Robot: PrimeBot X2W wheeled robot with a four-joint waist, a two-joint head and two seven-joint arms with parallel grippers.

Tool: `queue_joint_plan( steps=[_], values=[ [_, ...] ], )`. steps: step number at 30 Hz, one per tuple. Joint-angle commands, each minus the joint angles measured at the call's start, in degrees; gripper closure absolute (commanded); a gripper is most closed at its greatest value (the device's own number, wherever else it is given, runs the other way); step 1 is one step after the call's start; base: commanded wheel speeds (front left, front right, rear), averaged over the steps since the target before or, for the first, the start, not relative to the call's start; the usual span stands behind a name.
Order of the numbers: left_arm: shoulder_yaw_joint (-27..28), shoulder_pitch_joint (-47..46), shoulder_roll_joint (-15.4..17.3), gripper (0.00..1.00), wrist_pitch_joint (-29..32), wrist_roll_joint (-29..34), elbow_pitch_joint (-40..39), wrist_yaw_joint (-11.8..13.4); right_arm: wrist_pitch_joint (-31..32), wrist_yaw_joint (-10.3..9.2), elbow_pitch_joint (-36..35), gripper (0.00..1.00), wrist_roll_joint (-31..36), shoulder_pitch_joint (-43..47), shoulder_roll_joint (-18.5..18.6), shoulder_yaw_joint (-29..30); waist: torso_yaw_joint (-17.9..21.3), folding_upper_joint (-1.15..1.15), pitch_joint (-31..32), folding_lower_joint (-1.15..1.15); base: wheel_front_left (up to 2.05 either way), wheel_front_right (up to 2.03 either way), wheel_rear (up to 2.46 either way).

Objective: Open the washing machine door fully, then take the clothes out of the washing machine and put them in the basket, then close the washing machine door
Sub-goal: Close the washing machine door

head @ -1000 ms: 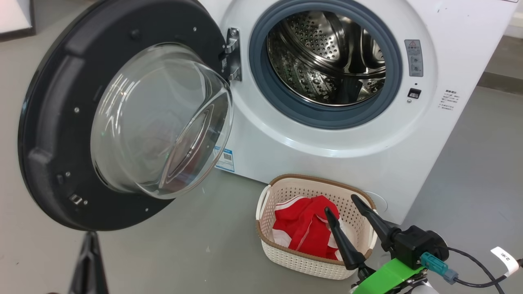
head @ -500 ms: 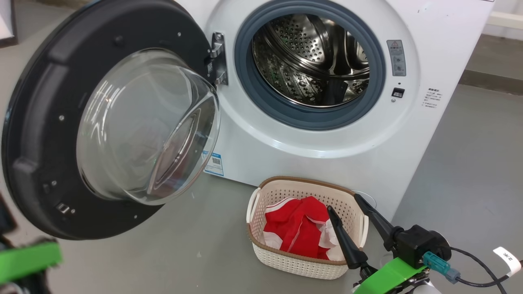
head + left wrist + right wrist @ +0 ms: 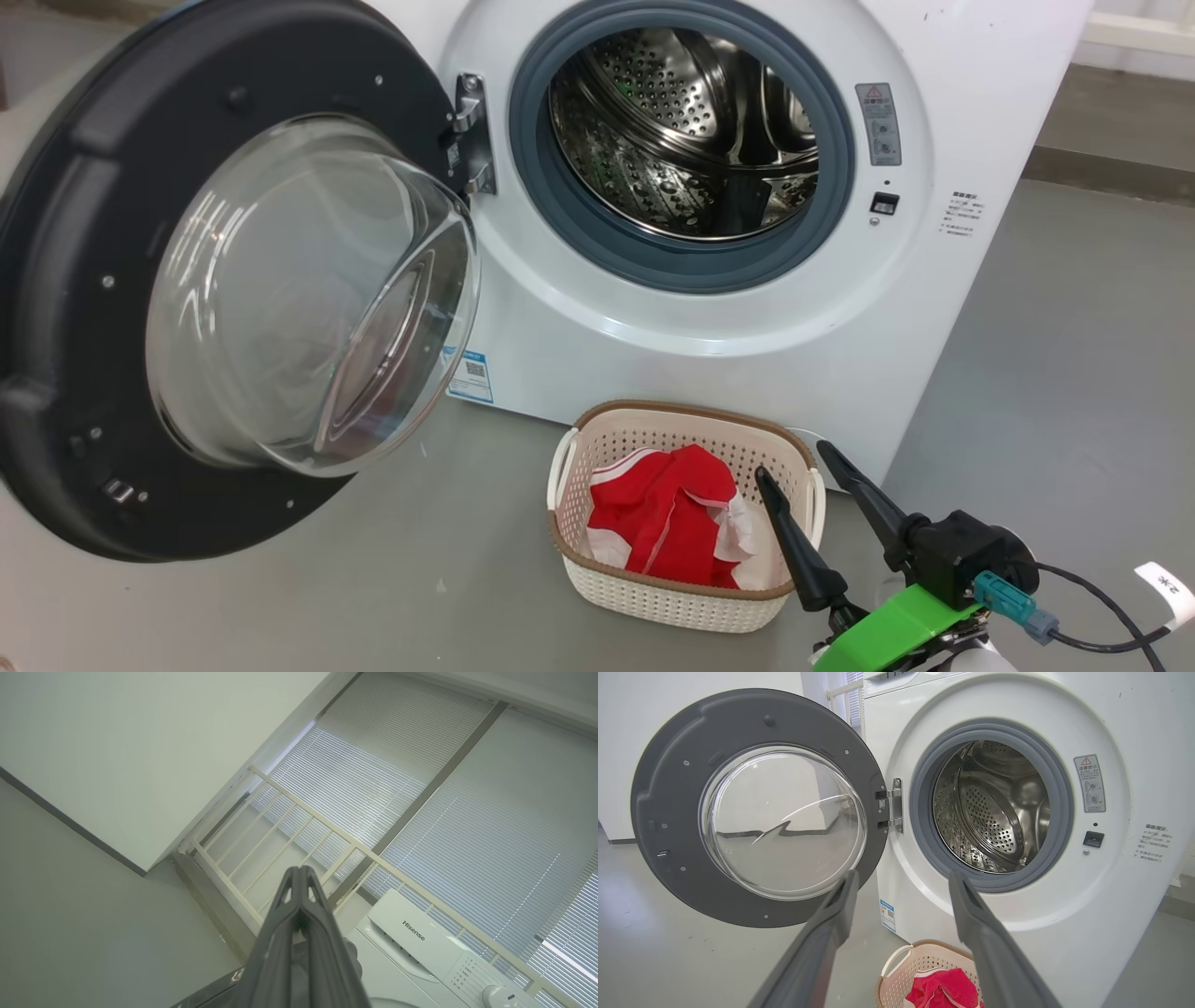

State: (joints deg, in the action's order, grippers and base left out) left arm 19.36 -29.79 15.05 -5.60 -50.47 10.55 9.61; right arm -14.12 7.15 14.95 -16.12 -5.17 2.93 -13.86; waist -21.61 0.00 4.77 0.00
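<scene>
The washing machine (image 3: 672, 327) stands with its steel drum (image 3: 681, 131) bare inside. Its door (image 3: 308, 299) hangs wide open to the left on its hinge, glass bowl facing me. The basket (image 3: 653, 602) sits on the floor before the machine, with the red clothes (image 3: 667, 523) lying in it. My right gripper (image 3: 792, 459) hovers open just right of the basket, nothing between its fingers. In the right wrist view the right gripper (image 3: 903, 875) points at the machine, with the door (image 3: 756, 812), the basket (image 3: 896, 970) and the clothes (image 3: 943, 991) in sight. My left gripper (image 3: 299, 870) is shut, empty, and points upward.
Grey floor (image 3: 420, 579) spreads around the basket and under the open door. In the left wrist view a white railing (image 3: 327, 826) and window blinds (image 3: 420, 788) rise behind the machine's control panel (image 3: 420, 933). A cable (image 3: 1092, 635) trails from the right wrist.
The head camera has turned, sliding the whole scene leftward. The left arm crossed the head view's lower left corner and went off it. The right gripper stays open beside the basket.
</scene>
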Motion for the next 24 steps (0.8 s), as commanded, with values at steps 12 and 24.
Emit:
queue_joint_plan(
  steps=[12, 24],
  values=[
    [4.4, -16.7, 10.1, 1.0, 15.9, -9.6, 29.0, 2.5, -0.4, 0.34, -1.1, 0.0, -0.3, -1.5, -0.1, -1.5, 2.1, 0.0, 0.0, 0.0, 0.0, 0.0, 0.0],
    [4.2, -19.9, 13.5, 1.0, 23.0, -12.2, 43.0, -1.2, 0.1, 0.34, -1.1, 0.0, 0.3, -2.3, -0.1, -2.5, 5.2, 0.0, -0.5, 0.0, 0.0, 0.0, 0.0]
  ],
)
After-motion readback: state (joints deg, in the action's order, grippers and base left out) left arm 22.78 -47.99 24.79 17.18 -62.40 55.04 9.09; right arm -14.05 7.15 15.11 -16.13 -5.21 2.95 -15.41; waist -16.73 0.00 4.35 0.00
